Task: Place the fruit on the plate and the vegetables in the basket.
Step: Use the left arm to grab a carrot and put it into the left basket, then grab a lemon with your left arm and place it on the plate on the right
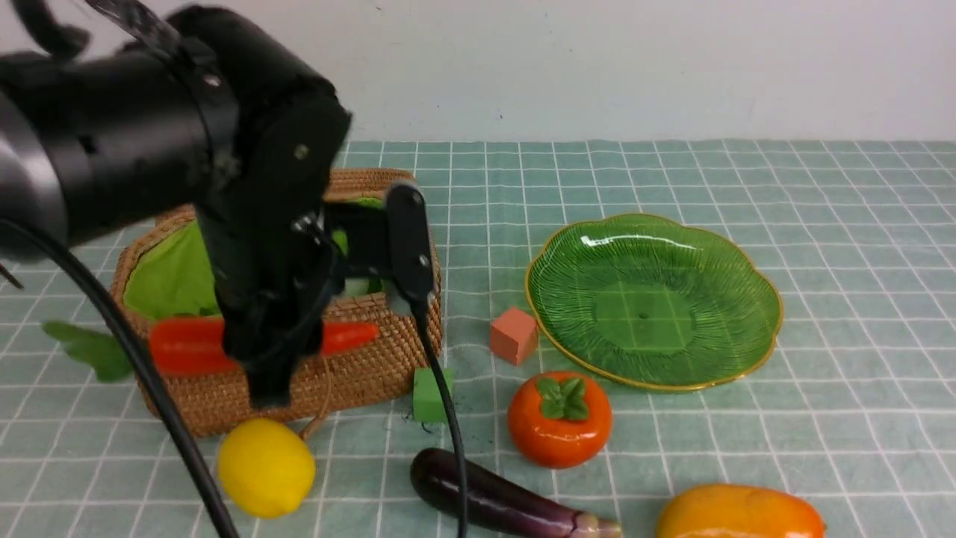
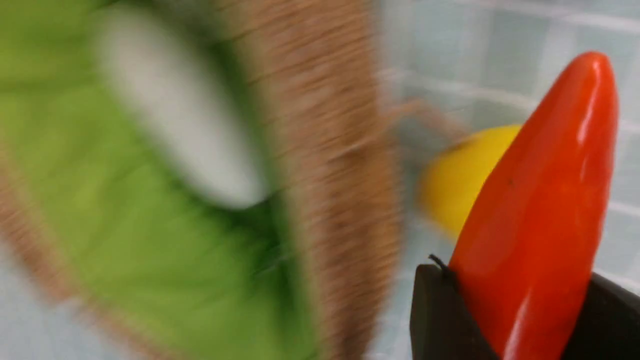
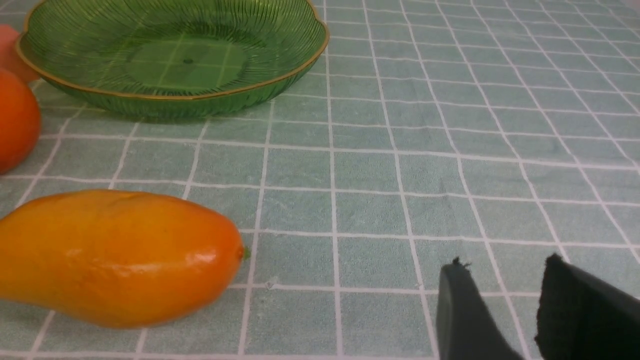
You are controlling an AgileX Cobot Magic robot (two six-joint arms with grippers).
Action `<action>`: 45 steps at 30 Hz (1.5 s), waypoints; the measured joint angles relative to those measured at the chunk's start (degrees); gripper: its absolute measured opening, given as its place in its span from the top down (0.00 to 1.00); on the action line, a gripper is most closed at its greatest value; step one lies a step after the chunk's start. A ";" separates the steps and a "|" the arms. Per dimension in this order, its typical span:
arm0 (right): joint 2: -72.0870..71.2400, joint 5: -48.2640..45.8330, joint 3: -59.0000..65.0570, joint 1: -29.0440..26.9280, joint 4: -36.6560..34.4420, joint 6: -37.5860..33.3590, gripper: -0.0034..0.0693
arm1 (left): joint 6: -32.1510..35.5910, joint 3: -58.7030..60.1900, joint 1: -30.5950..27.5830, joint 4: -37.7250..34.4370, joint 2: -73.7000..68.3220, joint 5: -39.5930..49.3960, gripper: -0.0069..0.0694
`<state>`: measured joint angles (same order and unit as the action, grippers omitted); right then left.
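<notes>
- We lose much of the basket [image 1: 358, 377] behind the left arm in the front view. The left tool [image 2: 525, 325] is clenched on the red vegetable [image 1: 187, 345] at the basket's near side.
- Only the blurred left wrist view gives us a white vegetable [image 2: 175, 135] inside the basket.
- The right tool [image 3: 505, 270] shows only in its wrist view: released, empty, above the table [image 3: 450, 150].

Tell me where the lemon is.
In the front view, the lemon lies on the cloth at lower left, just before the basket, left of the eggplant.
</notes>
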<state>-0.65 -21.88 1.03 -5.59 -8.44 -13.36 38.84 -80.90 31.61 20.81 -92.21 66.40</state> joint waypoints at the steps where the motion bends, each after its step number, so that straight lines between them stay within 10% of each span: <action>1: 0.00 0.00 0.00 0.00 0.00 0.00 0.62 | -1.42 -0.69 -2.07 1.17 0.06 -3.50 0.55; 18: 0.00 0.00 0.00 0.00 0.00 0.00 0.62 | -5.04 -0.95 -11.07 -0.65 -8.21 -29.81 0.52; 25: 0.00 0.00 0.00 0.00 0.00 0.00 0.62 | -7.45 -0.71 -11.07 -5.60 -8.10 -27.52 0.07; 32: 0.00 0.00 0.00 0.00 0.00 0.00 0.62 | -9.78 0.80 -11.07 -15.97 2.90 -17.84 0.06; 39: 0.00 0.00 0.00 0.00 0.00 0.00 0.62 | -29.65 9.42 -11.07 -23.98 21.72 -13.88 0.21; 45: 0.00 0.00 0.00 0.00 0.00 0.00 0.62 | -65.18 23.46 -11.07 -24.15 25.54 -14.35 0.26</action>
<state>-0.65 -21.88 1.03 -5.59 -8.44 -13.36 -26.34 -57.44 20.53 -3.34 -66.67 52.05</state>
